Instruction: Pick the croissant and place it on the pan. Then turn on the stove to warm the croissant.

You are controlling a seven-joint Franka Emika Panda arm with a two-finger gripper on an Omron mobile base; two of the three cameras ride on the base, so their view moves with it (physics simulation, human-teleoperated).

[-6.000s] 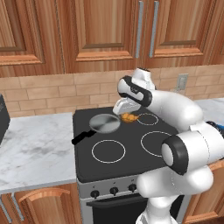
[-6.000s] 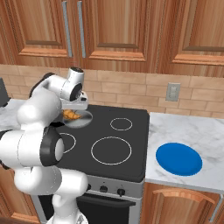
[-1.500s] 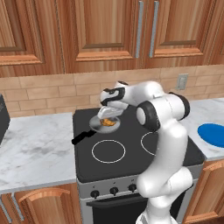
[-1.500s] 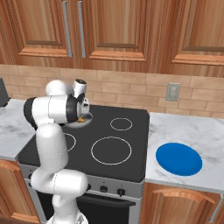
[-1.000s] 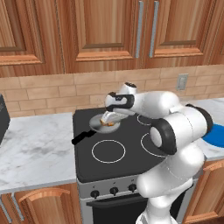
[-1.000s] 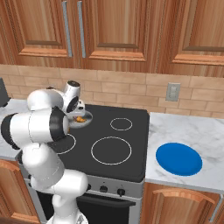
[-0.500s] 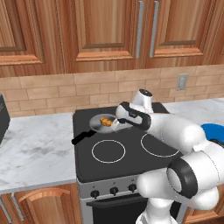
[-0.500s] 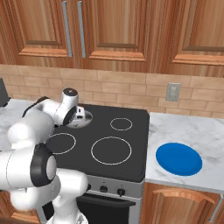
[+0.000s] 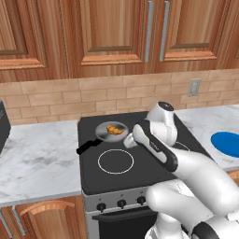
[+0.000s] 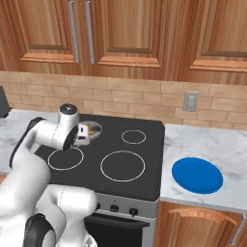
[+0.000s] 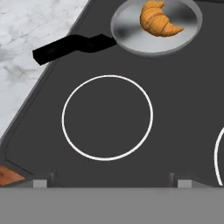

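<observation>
- The croissant (image 9: 114, 129) sits inside the pan (image 9: 103, 133), a bit off-center in the bowl. In the hand view it's up near the top of the frame (image 11: 158, 19), resting on the grey metal of the pan (image 11: 131, 33).
- The pan is on the back-left burner of the stove (image 9: 135, 175), with its short black handle (image 11: 72, 46) sticking out toward the marble counter (image 9: 32, 158) on the left.
- The gripper (image 11: 110, 180) is spread wide with nothing between the fingers. Just the two small tips (image 11: 40, 181) poke up at the bottom of the hand view, well apart from each other.
- It hangs over the front-left burner ring (image 11: 107, 117), which is bare, and it's clear of the pan, not touching it.
- From the right base view the hand (image 10: 82, 134) is just beside the pan (image 10: 93, 127), on its front side, and the arm's wrist blocks part of the pan.
- A flat blue plate (image 10: 197, 175) lies on the counter right of the stove, well apart from everything else.
- Black knobs (image 9: 121, 203) run along the steel front of the stove; can't tell how they're set from here.
</observation>
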